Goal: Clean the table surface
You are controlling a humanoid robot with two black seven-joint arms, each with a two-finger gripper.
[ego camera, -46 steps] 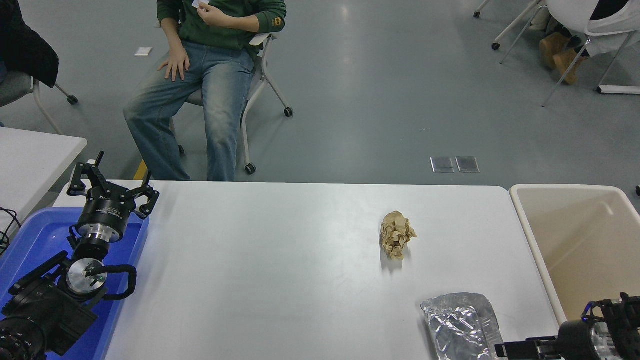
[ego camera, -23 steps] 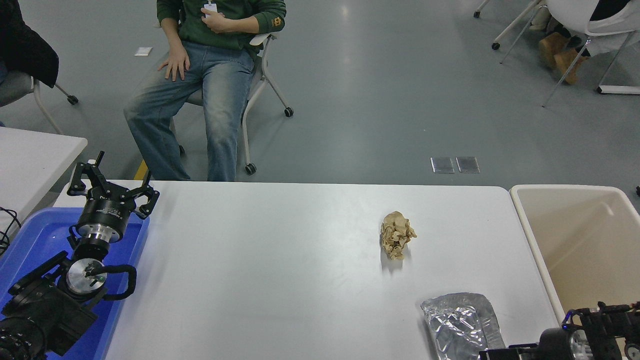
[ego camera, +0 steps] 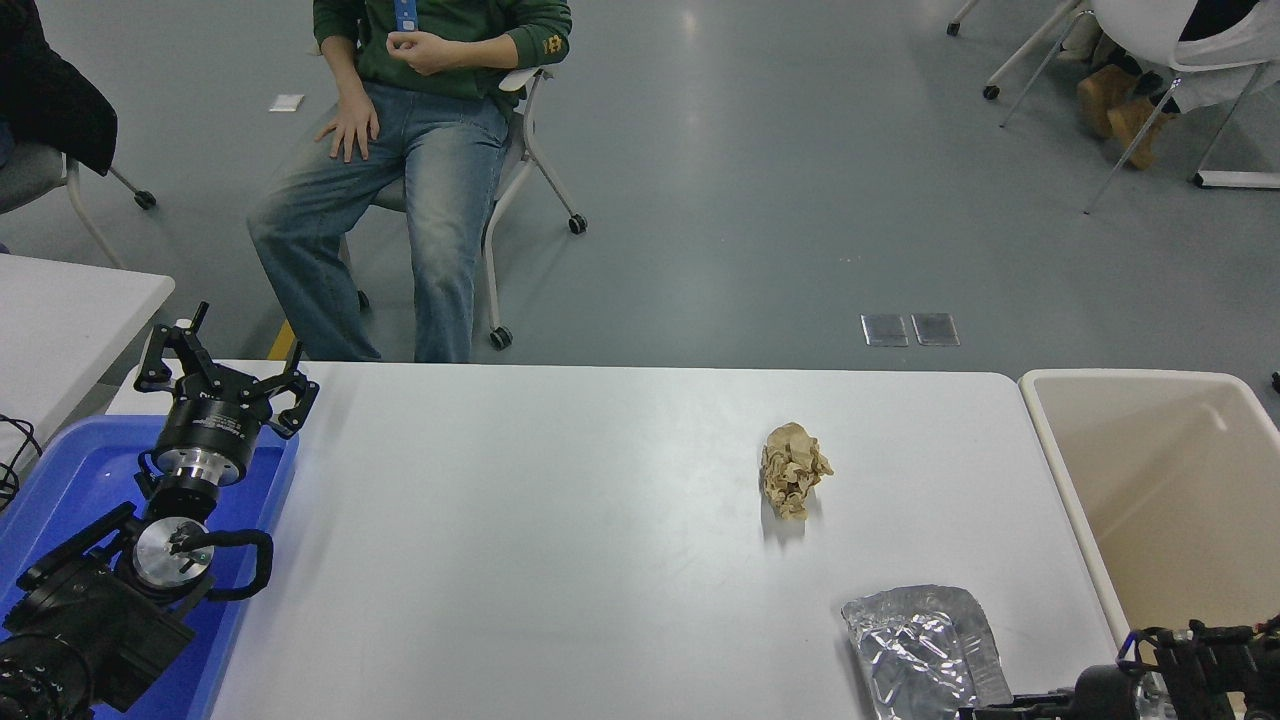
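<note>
Lower now than a moment ago, the right arm has slid down into the bottom right corner, and only the top of the right gripper (ego camera: 1195,655) peeks in there, so I cannot tell if it is open or closed or holding anything. Nothing else on the bench (ego camera: 560,520) has moved. This big white bench fills the middle and bottom of the view, with its long side running left to right and its far edge straight across, rounded at the far right corner. Most of its top is bare, with lots of room in the middle and on the left. Two bits of trash lie on it: one crumpled brown paper ball (ego camera: 794,469) right of the middle, and one shiny foil wrapper (ego camera: 920,648) near the front edge, close to the right arm. The two are apart from each other. One beige bin (ego camera: 1060,450) sits just beside the right end of the bench. One blue tray (ego camera: 70,470) sits at the left end. The left gripper (ego camera: 222,378) is parked over the tray's far corner with its fingers spread wide and nothing in them. One person (ego camera: 400,170) in jeans sits on a chair past the far edge. One smaller white table (ego camera: 60,320) shows at the far left.
</note>
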